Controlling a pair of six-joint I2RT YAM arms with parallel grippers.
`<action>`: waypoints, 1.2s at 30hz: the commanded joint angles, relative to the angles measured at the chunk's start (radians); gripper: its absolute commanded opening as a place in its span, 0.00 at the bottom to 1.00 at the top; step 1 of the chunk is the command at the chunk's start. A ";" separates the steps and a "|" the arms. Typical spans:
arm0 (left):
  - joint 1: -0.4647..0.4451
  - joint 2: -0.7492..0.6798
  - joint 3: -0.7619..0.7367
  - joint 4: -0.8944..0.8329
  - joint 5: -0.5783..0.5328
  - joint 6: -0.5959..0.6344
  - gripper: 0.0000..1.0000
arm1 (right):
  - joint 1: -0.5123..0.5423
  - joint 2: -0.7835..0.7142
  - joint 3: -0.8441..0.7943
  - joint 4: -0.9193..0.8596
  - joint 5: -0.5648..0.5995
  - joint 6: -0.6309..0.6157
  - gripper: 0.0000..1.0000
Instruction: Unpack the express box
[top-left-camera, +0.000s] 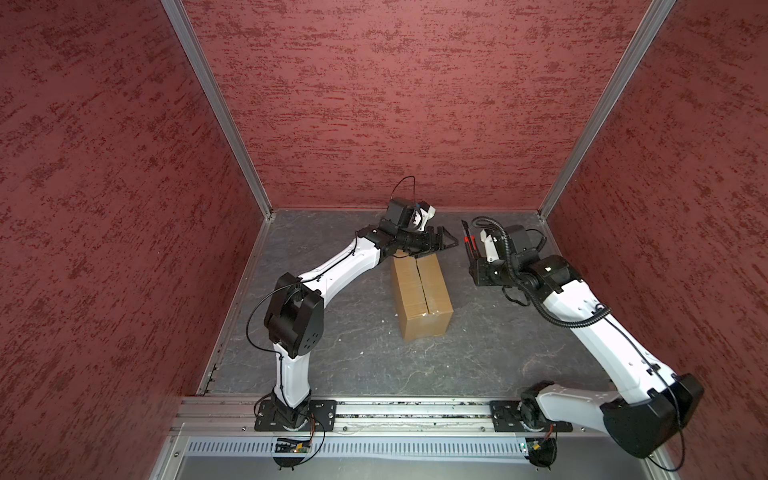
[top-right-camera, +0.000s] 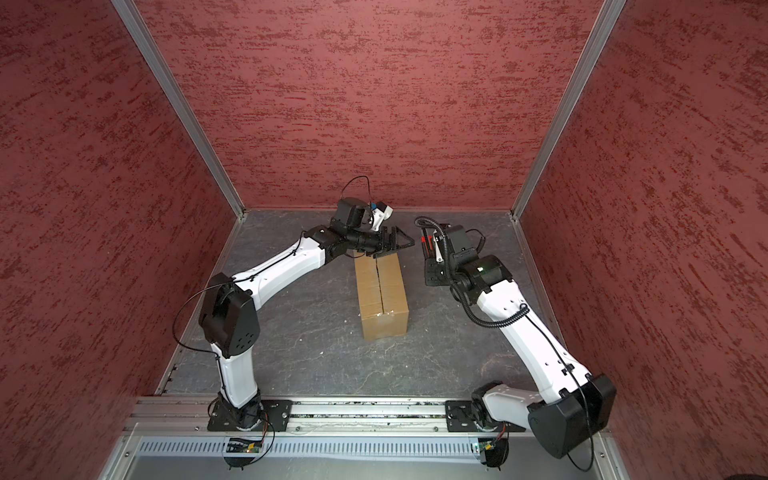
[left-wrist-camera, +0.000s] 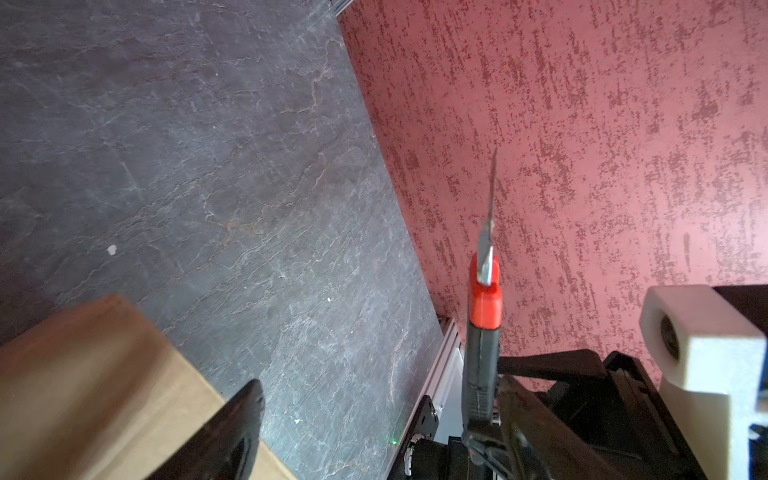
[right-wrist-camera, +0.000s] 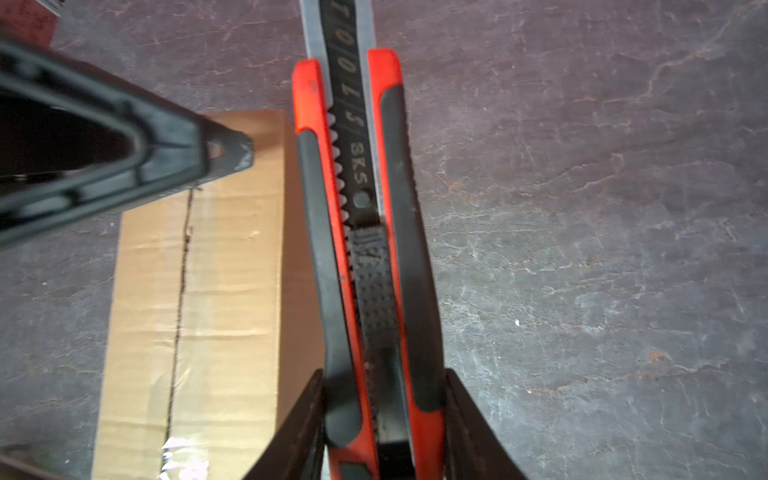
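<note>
Cardboard is seen closed at mid-table in both top views, where the express box is set lengthwise on the dark stone-patterned tabletop, one short end toward the red textured back wall, its flaps down along the centre seam. The left gripper is held over the far end of the box, its jaws spread wide with nothing gripped between them. Just beside it, clear of the box on the right, the right gripper is clamped on a red-and-black utility knife, though the hold itself is too small to be judged from above. That hold is made plain only in the right wrist view: the right gripper is closed tightly on the handle of the knife, whose black blade, with lettering on it, runs out past the frame edge, while clear tape is seen glinting over the dark seam line of the box and one finger of the left gripper is shown above the box's end. The bared blade is shown whole only in the left wrist view, raised against the wall, with a blurred corner of the box beneath.
</note>
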 joint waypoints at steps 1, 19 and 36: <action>-0.016 0.001 0.018 0.110 0.011 -0.037 0.82 | 0.023 0.009 0.039 -0.009 -0.019 -0.003 0.05; -0.043 0.049 0.031 0.206 0.043 -0.107 0.64 | 0.069 0.024 0.091 0.010 -0.034 0.000 0.04; -0.023 0.065 -0.012 0.346 0.072 -0.187 0.11 | 0.078 0.046 0.076 0.058 -0.029 0.018 0.10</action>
